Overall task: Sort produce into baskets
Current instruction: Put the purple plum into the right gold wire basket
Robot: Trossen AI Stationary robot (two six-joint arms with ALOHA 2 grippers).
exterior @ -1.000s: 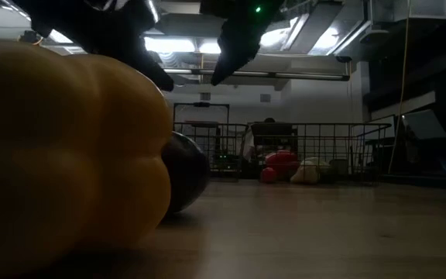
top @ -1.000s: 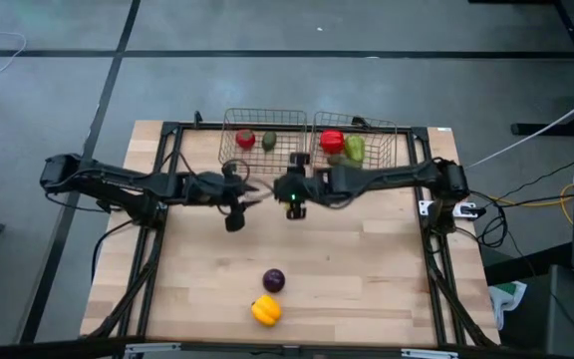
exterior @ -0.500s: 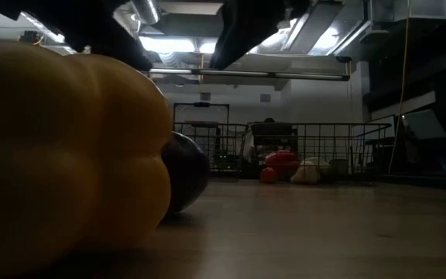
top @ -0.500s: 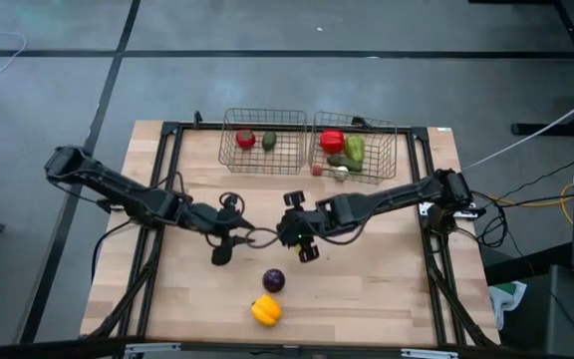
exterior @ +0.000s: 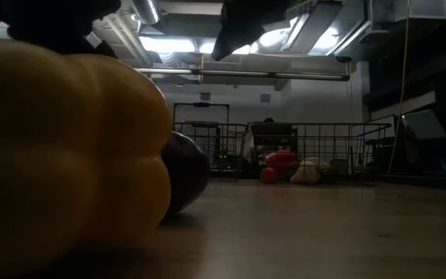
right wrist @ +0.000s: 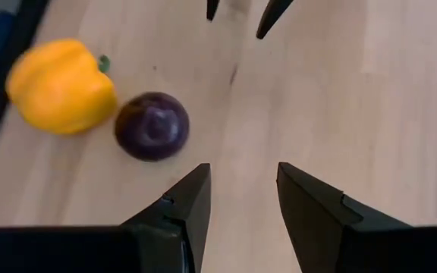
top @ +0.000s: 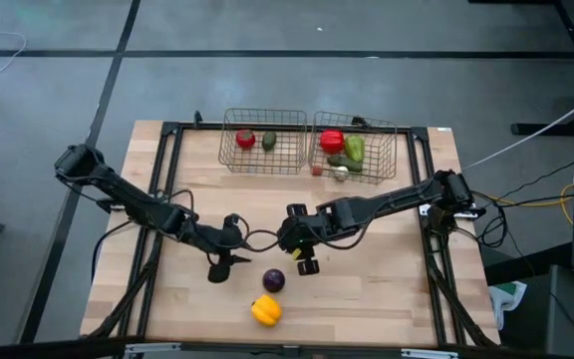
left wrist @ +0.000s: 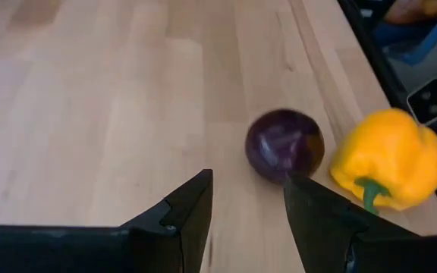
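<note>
The round, dark purple toy ball point(top: 274, 280) sits on the pale wooden surface point(top: 367, 279). It is glossy with faint streaks and has no long axis I can name. Touching or just beside it, on the side away from the baskets, lies the lumpy yellow toy pepper point(top: 265, 310), its green stem point(left wrist: 370, 192) pointing toward my left fingers point(left wrist: 192, 208).

My left fingers hang open and empty just beside the ball, on its left-arm side. My right fingers point(right wrist: 196, 199), also spread and holding nothing, hover close to the ball on the basket side, toward the right arm.

Well beyond the ball, at the far edge of the surface, stand the two rectangular wire-grid baskets. The left basket point(top: 229, 145) holds a small red tomato point(top: 245, 140) and a green piece point(top: 269, 141). The right basket point(top: 395, 150) holds a red pepper point(top: 332, 141) and green pieces point(top: 354, 149).

I can read no writing anywhere.
</note>
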